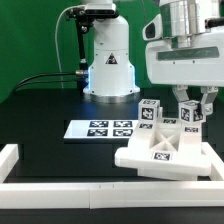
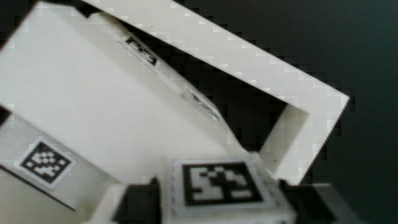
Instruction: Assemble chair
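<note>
The chair's white pieces stand at the exterior view's right. A flat notched panel (image 1: 165, 158) with a tag lies low in front. A tagged upright block (image 1: 148, 115) rises at its left. My gripper (image 1: 195, 103) reaches down from above and is shut on a tagged white upright piece (image 1: 190, 120) at the structure's right. In the wrist view my gripper (image 2: 226, 205) has dark fingers (image 2: 151, 198) on both sides of that tagged piece (image 2: 222, 182). Beyond it lie a broad white panel (image 2: 89, 100) with a tag and an angled white bar (image 2: 240, 55).
The marker board (image 1: 100, 128) lies flat on the black table left of the chair pieces. The low white border rail (image 1: 60, 192) runs along the front and left. The arm's white base (image 1: 108, 65) stands at the back with cables to its left.
</note>
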